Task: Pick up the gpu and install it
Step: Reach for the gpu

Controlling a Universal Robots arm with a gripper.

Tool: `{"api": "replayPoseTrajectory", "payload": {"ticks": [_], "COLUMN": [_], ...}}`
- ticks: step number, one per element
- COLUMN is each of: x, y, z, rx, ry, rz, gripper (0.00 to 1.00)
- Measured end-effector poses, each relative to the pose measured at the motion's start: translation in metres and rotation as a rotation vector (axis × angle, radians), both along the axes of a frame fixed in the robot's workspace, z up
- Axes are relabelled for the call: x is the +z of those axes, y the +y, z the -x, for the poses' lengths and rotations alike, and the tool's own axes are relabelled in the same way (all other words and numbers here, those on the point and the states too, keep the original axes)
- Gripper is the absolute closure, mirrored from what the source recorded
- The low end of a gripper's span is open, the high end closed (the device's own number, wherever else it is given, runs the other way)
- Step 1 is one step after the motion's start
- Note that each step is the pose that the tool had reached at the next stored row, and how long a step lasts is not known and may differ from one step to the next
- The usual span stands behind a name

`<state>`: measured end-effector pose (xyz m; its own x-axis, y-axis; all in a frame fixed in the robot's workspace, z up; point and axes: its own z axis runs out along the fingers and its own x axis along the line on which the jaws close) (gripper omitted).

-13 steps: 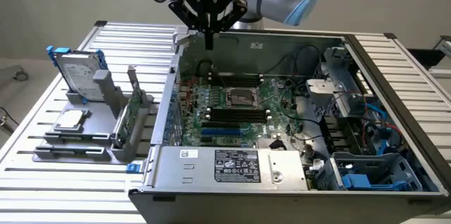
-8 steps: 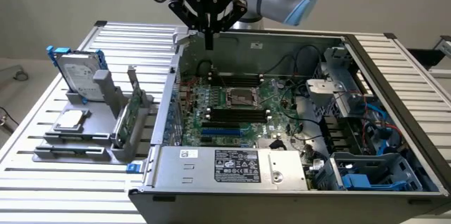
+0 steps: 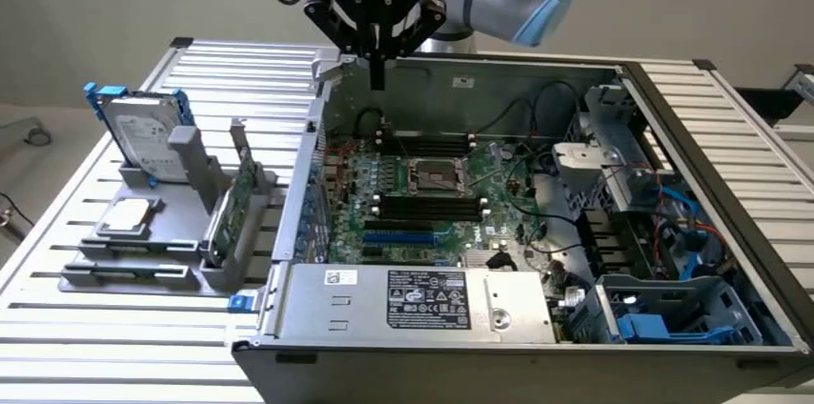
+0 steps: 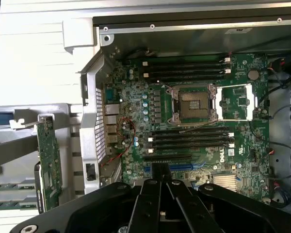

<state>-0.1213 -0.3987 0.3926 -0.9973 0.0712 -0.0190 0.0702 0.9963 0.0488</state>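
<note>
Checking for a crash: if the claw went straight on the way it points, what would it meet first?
The shut claw points down into the open case; probably the motherboard near its blue slots, though depth is unclear.

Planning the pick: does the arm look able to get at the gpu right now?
Probably yes: the gpu stands upright in its stand outside the case, nothing over its top edge. The tool, shut, hangs above the case wall nearby.

Free above, walled between.
My closed claw (image 3: 376, 80) hangs over a corner of the open grey metal computer case (image 3: 509, 63); its silver side wall (image 3: 305, 175) stands between the green motherboard (image 3: 420, 204) and the green-board gpu (image 3: 227, 218) upright in the grey plastic rack (image 3: 166, 232).
</note>
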Motion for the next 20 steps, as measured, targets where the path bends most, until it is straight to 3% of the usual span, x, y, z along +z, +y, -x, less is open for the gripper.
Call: {"api": "replayPoseTrajectory", "payload": {"ticks": [2,9,16,20], "x": [0.0001,0.0000,-0.0001,-0.0007], "y": [0.0018,0.0198,0.0350,0.0408], "z": [0.003,0.024,0.055,0.073], "rx": [0.000,0.000,0.000,0.000], "ry": [0.0002,0.0000,0.0001,0.0009], "rz": [0.0002,0.0000,0.0004,0.0004], "gripper": [0.89,0.89,0.89,0.89]}}
